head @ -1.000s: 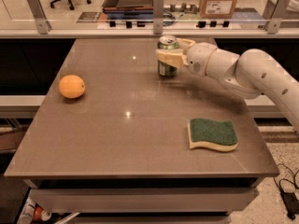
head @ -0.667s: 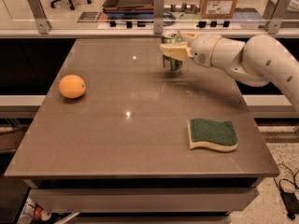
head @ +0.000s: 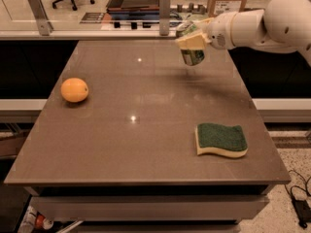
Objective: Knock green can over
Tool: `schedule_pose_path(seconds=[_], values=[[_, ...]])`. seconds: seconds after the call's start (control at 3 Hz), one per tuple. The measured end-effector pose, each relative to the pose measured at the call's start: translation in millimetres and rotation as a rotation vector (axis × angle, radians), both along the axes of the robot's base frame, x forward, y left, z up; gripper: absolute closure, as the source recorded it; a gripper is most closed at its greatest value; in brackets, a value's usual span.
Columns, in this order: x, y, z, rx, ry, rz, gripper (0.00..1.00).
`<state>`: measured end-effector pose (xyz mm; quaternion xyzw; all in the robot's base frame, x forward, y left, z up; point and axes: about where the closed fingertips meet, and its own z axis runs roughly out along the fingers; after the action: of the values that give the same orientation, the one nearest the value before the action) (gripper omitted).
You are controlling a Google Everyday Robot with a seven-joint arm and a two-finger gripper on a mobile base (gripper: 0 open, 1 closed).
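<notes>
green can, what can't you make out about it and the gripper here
- Camera view, green can: part of its upper label is hidden by the gripper, which holds it above the table at the far right.
- Label text: too blurred to read.
- Arm: cut off by the right edge.

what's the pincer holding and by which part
The pincer grips the green can by its upper half, above the table's far right side.

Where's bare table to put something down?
On the table, a wide bare patch runs between orange and sponge; near-left and far-left corners too. Crowded only far right, where the tool grips the green can.
</notes>
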<state>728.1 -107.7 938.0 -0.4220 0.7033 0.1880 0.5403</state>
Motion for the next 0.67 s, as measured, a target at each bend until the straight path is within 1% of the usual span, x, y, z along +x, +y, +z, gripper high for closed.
schedule_pose_path(seconds=[0.33,0.67], values=[[-9,-15,0,-0.114,0.054,-0.021,1.0],[-22,-20,-6,-0.21,0.099,-0.033,1.0]])
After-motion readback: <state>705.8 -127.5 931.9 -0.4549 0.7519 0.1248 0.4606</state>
